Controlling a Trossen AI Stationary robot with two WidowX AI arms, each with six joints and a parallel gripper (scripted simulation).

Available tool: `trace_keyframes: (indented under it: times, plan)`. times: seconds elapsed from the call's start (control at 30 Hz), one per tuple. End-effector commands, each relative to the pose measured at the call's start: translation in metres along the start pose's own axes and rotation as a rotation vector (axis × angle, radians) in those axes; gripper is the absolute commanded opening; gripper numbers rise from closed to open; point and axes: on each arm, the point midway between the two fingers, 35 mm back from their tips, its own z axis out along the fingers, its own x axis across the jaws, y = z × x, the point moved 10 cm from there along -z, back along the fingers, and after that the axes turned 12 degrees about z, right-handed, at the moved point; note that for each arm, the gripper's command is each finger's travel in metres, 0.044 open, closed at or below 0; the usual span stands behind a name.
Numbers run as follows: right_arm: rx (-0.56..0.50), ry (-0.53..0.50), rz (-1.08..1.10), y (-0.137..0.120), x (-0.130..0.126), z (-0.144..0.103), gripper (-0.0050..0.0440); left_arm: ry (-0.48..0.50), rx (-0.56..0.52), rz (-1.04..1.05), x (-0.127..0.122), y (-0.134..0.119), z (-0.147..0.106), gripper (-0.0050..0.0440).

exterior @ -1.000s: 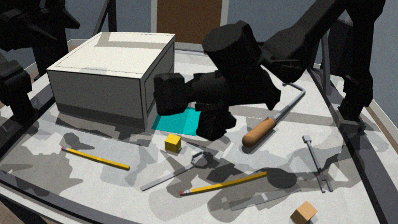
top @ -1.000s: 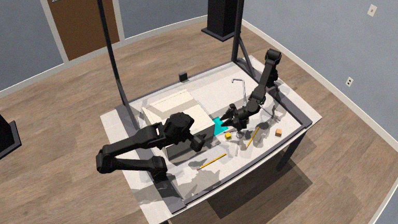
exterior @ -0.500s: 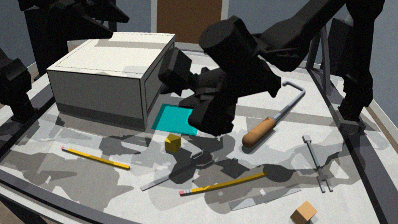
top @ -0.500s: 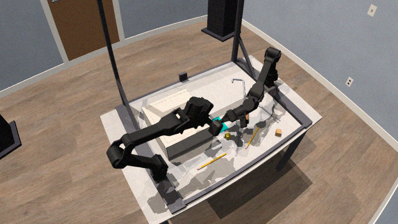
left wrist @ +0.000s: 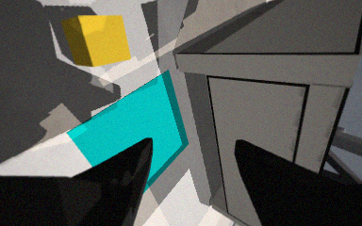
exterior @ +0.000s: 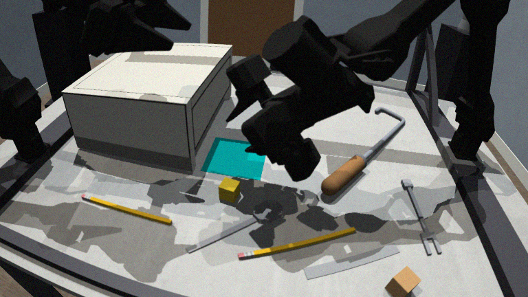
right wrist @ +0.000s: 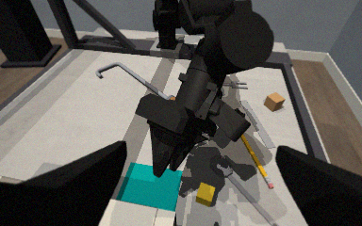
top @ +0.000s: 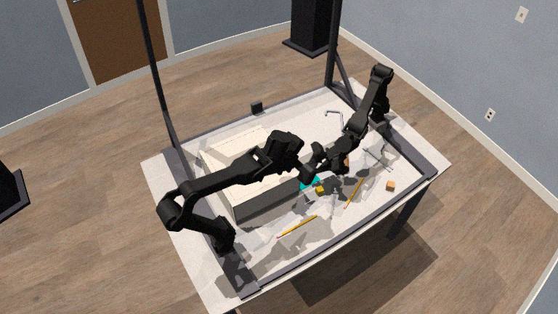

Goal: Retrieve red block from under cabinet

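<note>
The white cabinet stands flat on the table, and the left wrist view shows its side. The red block is hidden from every view. The teal square lies on the table just off the cabinet's corner, and it also shows in the left wrist view. My left gripper hangs low over the teal square beside the cabinet's side. Its fingers are partly apart with nothing between them. My right gripper is wide open and empty above the cabinet's top.
A yellow cube sits just in front of the teal square. A wooden-handled tool, two pencils, a metal wrench, a flat strip and a tan cube lie scattered over the table.
</note>
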Motion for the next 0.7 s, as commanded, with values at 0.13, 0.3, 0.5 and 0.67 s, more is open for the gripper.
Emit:
trace_keyframes:
  times: [0.13,0.3,0.5,0.67]
  plan:
    - [-0.039,0.008,0.002,0.010,0.003,-0.005,0.0440,0.041,-0.009,0.311,-0.019,-0.003,-0.012,0.0253]
    - [-0.039,0.008,0.002,0.010,0.003,-0.005,0.0440,0.092,0.016,0.546,-0.021,-0.009,-0.013,0.0253]
    - [-0.032,0.006,0.001,0.008,0.002,-0.005,0.0440,0.145,0.059,0.812,-0.023,-0.017,-0.016,0.0253]
    - [-0.032,0.006,0.001,0.008,0.002,-0.005,0.0440,0.172,0.101,0.938,-0.020,-0.021,-0.013,0.0253]
